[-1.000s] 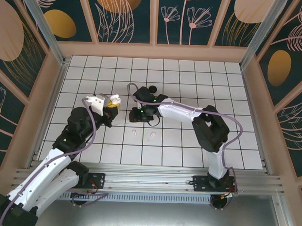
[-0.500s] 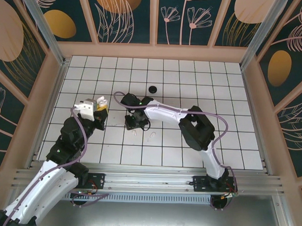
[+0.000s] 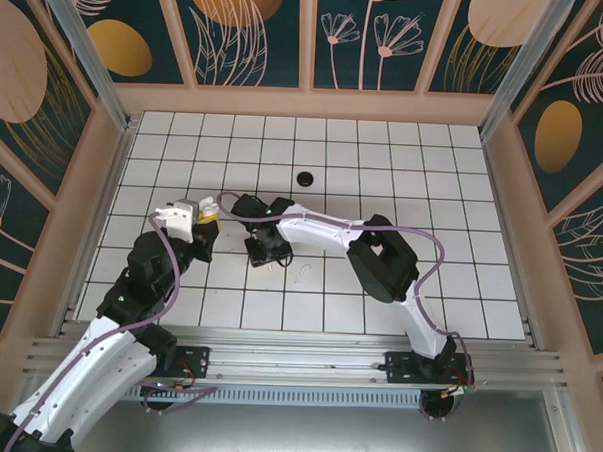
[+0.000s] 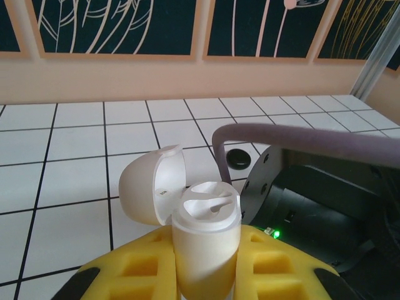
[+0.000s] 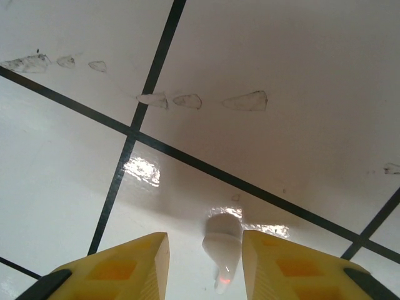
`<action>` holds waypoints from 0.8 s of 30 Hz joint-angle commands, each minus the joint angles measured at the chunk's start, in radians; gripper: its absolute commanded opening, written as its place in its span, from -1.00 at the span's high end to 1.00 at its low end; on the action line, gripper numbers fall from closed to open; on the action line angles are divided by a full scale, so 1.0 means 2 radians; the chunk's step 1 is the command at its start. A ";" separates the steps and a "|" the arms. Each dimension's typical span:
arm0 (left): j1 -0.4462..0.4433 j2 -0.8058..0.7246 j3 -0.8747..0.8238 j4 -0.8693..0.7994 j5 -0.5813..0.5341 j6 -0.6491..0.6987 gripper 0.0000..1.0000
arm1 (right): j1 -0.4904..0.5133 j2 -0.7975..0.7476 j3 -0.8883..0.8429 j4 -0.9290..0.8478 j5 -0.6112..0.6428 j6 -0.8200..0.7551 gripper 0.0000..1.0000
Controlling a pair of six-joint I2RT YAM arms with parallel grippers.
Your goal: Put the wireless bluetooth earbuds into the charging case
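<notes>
The left gripper [image 4: 206,265] is clamped on a white charging case [image 4: 205,215], which stands upright with its lid open. The right gripper [image 5: 205,242] hangs low over the tiled floor [image 5: 262,56], yellow fingers [image 5: 119,269] parted around a white earbud [image 5: 222,250] lying there, unpinched.

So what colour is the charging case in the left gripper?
The charging case is plain white; the left wrist view shows it best.
</notes>
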 commanded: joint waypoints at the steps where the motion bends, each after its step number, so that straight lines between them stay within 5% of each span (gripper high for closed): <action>1: 0.002 0.000 -0.003 0.015 0.009 -0.003 1.00 | 0.005 0.011 0.019 -0.025 0.019 0.001 0.29; 24: 0.002 0.006 -0.006 0.019 0.015 -0.001 1.00 | 0.017 0.033 0.031 -0.054 0.026 -0.001 0.36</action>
